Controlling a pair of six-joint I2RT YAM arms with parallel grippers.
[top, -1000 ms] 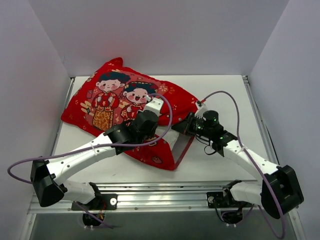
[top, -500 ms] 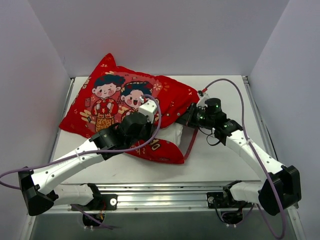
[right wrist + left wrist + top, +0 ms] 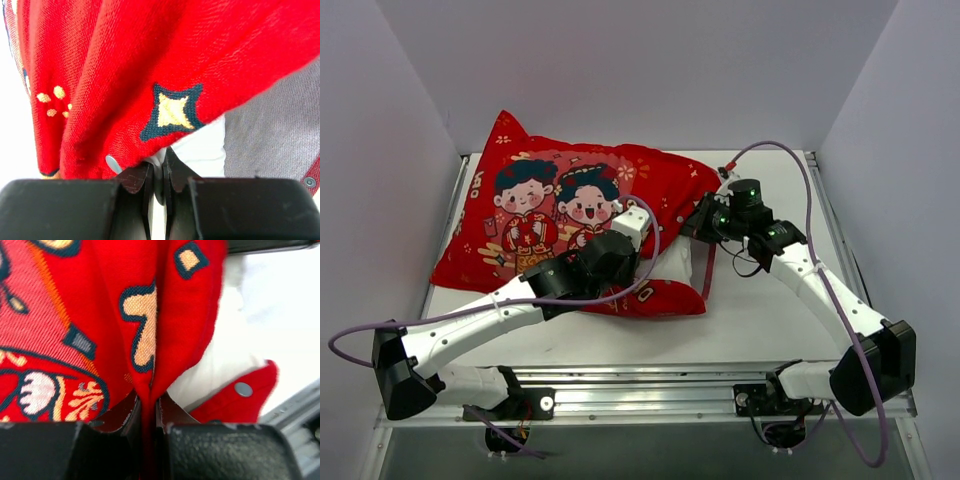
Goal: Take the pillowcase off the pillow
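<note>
Left hand (image 3: 148, 409) is clenched on a pinched fold of the pillowcase (image 3: 560, 200). Right hand (image 3: 157, 172) is clenched at the red hem with a sliver of white in its grip; pillow or lining, can't tell. The exposed corner of the pillow (image 3: 673, 266) sits between the two hands at the case's near-right mouth, and the rest of the case runs off far-left across the counter (image 3: 740, 320). My read: strip axis is far-left, left hand pulls, right hand anchors.
</note>
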